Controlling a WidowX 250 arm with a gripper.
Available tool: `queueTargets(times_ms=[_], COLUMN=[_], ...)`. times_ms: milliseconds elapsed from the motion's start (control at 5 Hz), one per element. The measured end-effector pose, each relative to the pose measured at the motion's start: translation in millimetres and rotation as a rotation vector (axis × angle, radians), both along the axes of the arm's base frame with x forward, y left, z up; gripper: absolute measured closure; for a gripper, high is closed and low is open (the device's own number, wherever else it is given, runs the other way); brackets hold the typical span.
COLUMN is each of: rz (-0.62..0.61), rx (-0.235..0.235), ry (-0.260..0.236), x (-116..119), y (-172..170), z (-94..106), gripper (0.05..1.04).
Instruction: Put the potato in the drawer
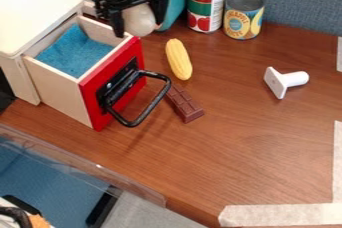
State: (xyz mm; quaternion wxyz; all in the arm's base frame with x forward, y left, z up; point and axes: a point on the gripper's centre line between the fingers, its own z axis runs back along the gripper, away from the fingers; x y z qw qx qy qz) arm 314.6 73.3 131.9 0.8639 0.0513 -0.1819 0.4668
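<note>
The black gripper point(139, 26) hangs at the top of the camera view, its upper part cut off by the edge, with its fingers closed around a pale potato point(139, 20). The fingers cover parts of the potato's sides, and the gripper body hides its top. The potato is beside the far end of the drawer's red front point(89, 101) in the view; its exact height cannot be told.

The drawer point(57, 89) stands open from a cream cabinet point(33, 12), whose left side is cut off. Blue lining point(75, 52) covers the visible drawer floor, while the near wall hides part of the interior. A black handle point(155, 103) juts from the front and overlaps one end of a chocolate bar point(185, 104) in the view. Yellow corn point(179, 59) lies just beyond the bar.

Behind the gripper is a teal object point(178, 9), too covered to identify. To its right, a taller can point(207, 2) and a shorter can point(243, 22) stand upright near each other. A white piece with a flat base and a stem point(292, 80) lies farther right on the wooden table point(254, 147). Pale tape point(280, 215) runs off the lower right, and black and orange items are cut off at the lower left.
</note>
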Motion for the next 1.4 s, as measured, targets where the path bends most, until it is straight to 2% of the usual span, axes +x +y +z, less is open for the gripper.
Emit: queueTargets(times_ms=[400,800,1000,1200,1400], rz=[0.106,0.225,0.247,0.261,0.24], rx=[0.045,0.101,0.101,0.106,0.138], ry=[0.023,0.106,0.109,0.142,0.141], x=[-9.6,-21.9,-23.1,-25.4,-24.5], y=[29.2,59.0,66.1,73.4,78.0], z=[-1.3,-9.3,-7.8,-17.0,-14.8], gripper=[0.22,0.22,0.22,0.168,0.075])
